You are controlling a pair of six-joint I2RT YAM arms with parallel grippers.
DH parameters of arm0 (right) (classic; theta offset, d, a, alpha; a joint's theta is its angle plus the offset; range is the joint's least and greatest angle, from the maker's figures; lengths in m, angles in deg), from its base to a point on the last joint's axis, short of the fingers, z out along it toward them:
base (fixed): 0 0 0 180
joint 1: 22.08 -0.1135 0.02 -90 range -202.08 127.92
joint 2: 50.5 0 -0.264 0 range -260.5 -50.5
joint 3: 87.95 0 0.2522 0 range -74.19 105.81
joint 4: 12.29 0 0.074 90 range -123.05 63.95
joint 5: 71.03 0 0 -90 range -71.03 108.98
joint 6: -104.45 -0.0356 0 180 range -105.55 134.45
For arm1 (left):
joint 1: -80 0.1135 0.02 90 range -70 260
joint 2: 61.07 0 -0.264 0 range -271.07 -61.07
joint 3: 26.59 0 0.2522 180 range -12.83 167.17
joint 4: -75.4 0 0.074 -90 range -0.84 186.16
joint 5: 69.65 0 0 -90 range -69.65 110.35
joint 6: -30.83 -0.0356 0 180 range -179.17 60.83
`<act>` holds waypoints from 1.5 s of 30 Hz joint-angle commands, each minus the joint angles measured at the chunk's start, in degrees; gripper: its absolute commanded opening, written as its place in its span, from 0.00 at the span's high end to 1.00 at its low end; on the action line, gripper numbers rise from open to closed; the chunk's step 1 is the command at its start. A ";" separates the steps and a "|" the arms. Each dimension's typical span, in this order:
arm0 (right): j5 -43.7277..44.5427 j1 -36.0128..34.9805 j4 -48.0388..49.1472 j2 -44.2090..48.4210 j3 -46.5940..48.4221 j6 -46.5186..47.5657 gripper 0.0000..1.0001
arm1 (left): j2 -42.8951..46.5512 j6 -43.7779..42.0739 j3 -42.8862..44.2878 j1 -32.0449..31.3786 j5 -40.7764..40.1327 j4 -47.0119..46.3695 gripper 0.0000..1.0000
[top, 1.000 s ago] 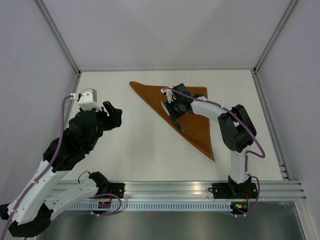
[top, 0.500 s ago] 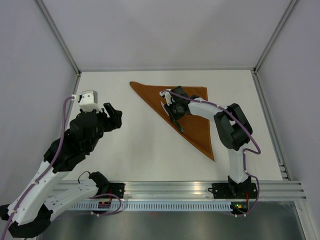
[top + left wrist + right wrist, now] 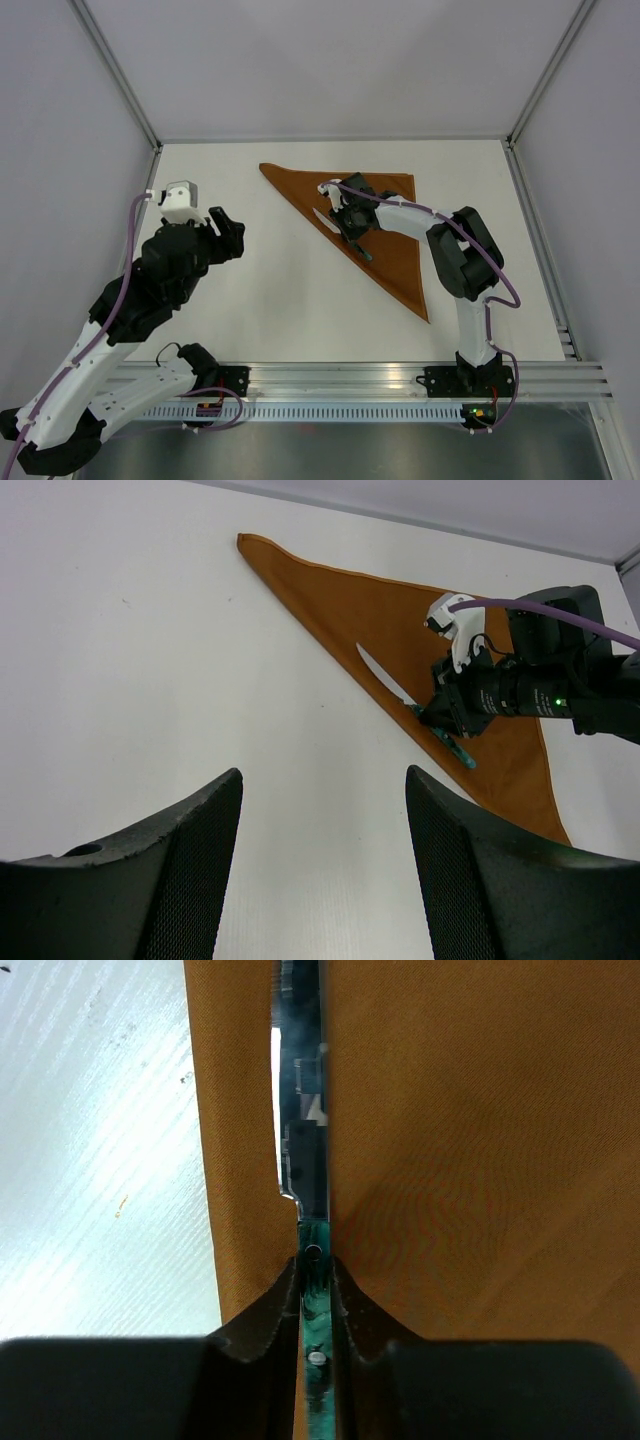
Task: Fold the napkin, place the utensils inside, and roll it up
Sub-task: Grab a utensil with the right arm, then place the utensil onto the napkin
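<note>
1. Tightly pinched in the right gripper [image 3: 315,1265]: teal handle of a silver-bladed table knife [image 3: 385,680].
2. Lying along the long edge of a rust-orange cloth napkin [image 3: 400,262], folded triangular, on the white bench [image 3: 280,300].
3. Stretched forward and leftward, wrist low: right arm [image 3: 470,255].
4. At left, well apart from the cloth, spread wide: left gripper [image 3: 322,780].

The left arm [image 3: 130,300] is bent along the left side of the frame, and the left gripper [image 3: 225,232] stands with its jaws wide apart. The right arm [image 3: 465,260] folds toward the upper centre, where the right gripper [image 3: 352,225] pinches the knife [image 3: 303,1110] by its handle.
</note>
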 commanded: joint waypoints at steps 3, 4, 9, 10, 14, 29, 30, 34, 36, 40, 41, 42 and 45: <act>1.82 -0.63 -0.19 0.06 2.88 1.14 0.86 | 0.03 -3.14 -0.35 0.01 0.17 -0.90 0.29; 1.73 -0.63 -0.19 0.24 2.97 1.40 0.87 | 0.03 -3.22 -0.35 0.01 0.17 -0.90 0.29; 1.72 -0.80 -0.55 0.60 4.03 1.58 0.87 | -0.15 -3.23 -0.70 -0.07 0.35 -1.08 0.29; 1.99 -0.89 -0.72 0.42 4.64 1.41 0.87 | -0.32 -3.31 -0.79 -0.08 0.44 -1.08 0.29; 2.17 -0.89 -2.04 -0.55 6.48 0.71 0.87 | -0.59 -3.31 -1.05 -0.08 0.79 -1.25 0.29; 1.46 -1.68 -3.36 -3.27 8.25 -0.62 0.87 | -0.85 -3.75 -1.67 0.01 1.14 -1.43 0.29; 1.46 -1.77 -3.53 -3.45 8.33 -0.62 0.87 | -0.76 -3.75 -1.84 0.01 1.14 -1.60 0.29; 1.64 -1.86 -3.71 -3.45 8.51 -0.79 0.87 | -0.76 -3.75 -1.84 -0.08 1.32 -1.52 0.29; 1.73 -1.86 -3.80 -3.45 8.60 -0.79 0.87 | -0.85 -3.75 -1.93 -0.08 1.40 -1.61 0.29; 1.81 -1.95 -4.06 -3.71 8.60 -0.88 0.87 | -0.85 -3.75 -2.11 -0.08 1.58 -1.69 0.29; 1.81 -1.95 -4.06 -3.80 8.51 -0.97 0.87 | -0.85 -3.75 -2.19 0.01 1.49 -1.69 0.29; 1.73 -1.95 -4.15 -3.89 8.51 -0.97 0.87 | -0.76 -3.75 -2.20 0.01 1.67 -1.69 0.29; 1.73 -1.95 -4.24 -3.89 8.51 -1.06 0.87 | -0.67 -3.84 -2.20 -0.08 1.76 -1.69 0.29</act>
